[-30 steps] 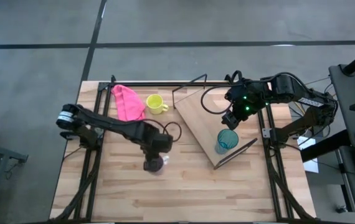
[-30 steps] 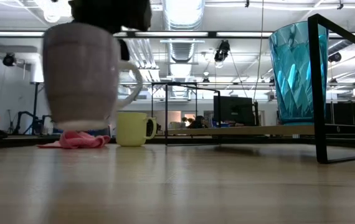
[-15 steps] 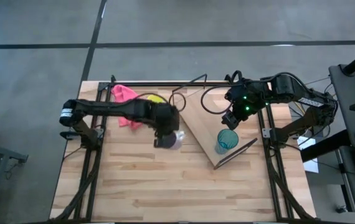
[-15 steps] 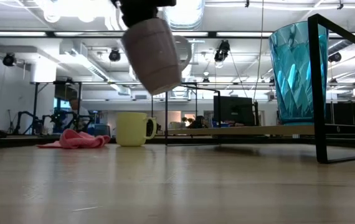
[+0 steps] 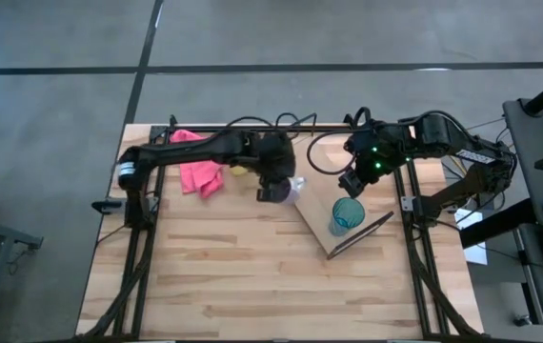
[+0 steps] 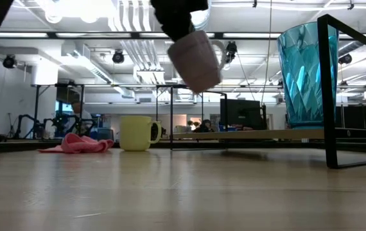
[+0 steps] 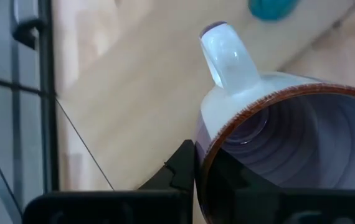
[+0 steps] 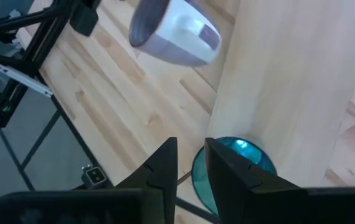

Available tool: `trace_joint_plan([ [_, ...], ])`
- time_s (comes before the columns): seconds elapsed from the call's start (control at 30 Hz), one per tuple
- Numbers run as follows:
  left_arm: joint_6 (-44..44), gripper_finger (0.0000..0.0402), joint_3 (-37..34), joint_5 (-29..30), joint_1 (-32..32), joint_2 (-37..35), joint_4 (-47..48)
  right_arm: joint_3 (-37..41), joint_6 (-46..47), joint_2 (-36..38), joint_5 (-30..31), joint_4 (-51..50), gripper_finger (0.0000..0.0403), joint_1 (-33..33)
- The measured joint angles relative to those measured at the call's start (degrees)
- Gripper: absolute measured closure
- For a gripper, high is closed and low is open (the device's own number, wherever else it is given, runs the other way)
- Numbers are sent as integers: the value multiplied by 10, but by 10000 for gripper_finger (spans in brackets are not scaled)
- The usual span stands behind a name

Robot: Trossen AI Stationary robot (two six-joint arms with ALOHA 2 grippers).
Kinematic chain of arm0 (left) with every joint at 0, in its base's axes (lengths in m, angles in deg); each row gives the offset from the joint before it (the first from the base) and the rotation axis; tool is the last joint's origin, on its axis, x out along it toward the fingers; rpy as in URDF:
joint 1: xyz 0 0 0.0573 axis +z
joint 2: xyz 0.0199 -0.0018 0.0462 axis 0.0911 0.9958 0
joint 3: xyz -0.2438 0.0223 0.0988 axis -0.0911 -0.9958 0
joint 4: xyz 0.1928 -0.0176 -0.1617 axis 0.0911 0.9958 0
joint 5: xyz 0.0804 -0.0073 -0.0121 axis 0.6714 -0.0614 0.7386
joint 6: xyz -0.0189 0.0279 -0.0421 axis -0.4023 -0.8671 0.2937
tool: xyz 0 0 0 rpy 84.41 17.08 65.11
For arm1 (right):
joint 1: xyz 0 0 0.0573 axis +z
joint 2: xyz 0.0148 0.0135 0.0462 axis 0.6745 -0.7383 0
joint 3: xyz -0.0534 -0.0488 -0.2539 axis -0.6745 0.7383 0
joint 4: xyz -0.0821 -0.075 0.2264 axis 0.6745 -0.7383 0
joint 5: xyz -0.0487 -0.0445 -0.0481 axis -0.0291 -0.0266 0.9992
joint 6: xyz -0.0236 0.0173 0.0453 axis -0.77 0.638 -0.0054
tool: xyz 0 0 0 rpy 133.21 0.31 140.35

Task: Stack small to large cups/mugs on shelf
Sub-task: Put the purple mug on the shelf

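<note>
A purple mug [image 5: 291,189] with a pale handle [image 7: 226,55] hangs in the air at the shelf's left edge, with my left gripper [image 5: 273,189] shut on it. The shelf [image 5: 321,164], a light wooden board in a black wire frame, lies at the far right. A teal cup [image 5: 346,215] stands upright on the board's near corner. My right gripper [image 5: 352,181] hovers over the board just beyond that cup, its fingers a narrow gap apart with nothing between them. The yellow mug [image 6: 137,133] stands on the table, mostly hidden by my left arm in the high view. My left gripper holds the purple mug by its rim [image 7: 211,147], on the side next to the handle. One finger [image 7: 182,169] is outside the wall and the other seems to be inside. The fingers slant down from above. The mug [image 6: 196,60] hangs clear and tilted, base down toward the shelf.
A pink cloth [image 5: 198,164] lies crumpled at the far left, beside the yellow mug. The shelf's black wire frame [image 6: 327,90] rises at its corners. Bare slatted tabletop [image 5: 252,276] stretches across the near half.
My left gripper has carried the purple mug up and toward the table's far and right edges, from the near middle to the shelf's left edge. The wrist has rolled, and the mug has gone from upright to tilted.
</note>
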Motion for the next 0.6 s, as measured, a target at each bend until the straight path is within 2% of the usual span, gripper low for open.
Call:
trace_joint_plan([
  [0.3, -41, 395, 117, -4, 5, 94, -9, 0, 0, 0, 8, 0, 327, 0],
  [0.6, -41, 394, 148, -5, 5, 155, -14, 0, -1, 0, 26, -3, 327, 0],
])
